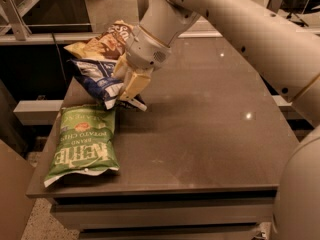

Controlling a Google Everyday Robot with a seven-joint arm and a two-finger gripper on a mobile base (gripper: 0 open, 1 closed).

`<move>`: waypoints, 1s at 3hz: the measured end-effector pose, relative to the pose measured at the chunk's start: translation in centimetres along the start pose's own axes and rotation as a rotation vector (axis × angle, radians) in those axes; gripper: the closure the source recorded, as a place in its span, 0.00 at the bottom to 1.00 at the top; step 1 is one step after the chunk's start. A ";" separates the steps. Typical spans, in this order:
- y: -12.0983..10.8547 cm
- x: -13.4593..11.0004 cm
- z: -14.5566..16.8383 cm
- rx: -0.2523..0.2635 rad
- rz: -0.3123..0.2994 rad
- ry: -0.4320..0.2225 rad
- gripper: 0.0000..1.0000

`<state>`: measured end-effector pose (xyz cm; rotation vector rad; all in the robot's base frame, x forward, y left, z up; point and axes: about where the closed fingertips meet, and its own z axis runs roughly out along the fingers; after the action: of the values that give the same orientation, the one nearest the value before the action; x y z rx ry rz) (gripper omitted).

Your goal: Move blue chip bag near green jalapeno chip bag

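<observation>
- The gripper (128, 95) is hanging over the left rear part of the table (210, 134), pointing downward. Its cream fingers (136, 81) are letting go of the right-hand edge of the blue chip bag (96, 78), and the jaws are opening.
- The blue chip bag is coming free of the fingers and leaning out to the left, with its white label panel facing the camera. Its lower corner is sitting close to the top edge of the green jalapeno chip bag (84, 140). Whether it is touching the table or the green bag cannot be told.
- Handling, as a judgement: the bag is looking light, soft and air-filled, with slick, crinkly film. It is likely to be sagging and swinging from a single pinch. The contents are fragile, so squeezing the belly hard is inadvisable. The flat seam edge or a corner is offering the safest hold, since the film there is folding flat between the jaws.
- The wrist is bending downward from the arm (235, 24), which is reaching in from the upper right across the table.
- The green jalapeno chip bag is lying flat at the front left corner of the table.
- A brown-and-yellow bag (100, 40) is lying at the rear left, just behind the blue chip bag.
</observation>
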<state>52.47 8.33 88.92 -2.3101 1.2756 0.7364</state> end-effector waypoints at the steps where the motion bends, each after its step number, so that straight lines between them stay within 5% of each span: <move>1: -0.2 -0.1 0.2 0.004 -0.002 -0.002 0.36; 2: -0.4 -0.2 0.4 0.008 -0.003 -0.003 0.13; 3: -0.6 -0.3 0.5 0.011 -0.005 -0.005 0.00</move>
<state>52.72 9.14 88.76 -2.3003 1.2688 0.7313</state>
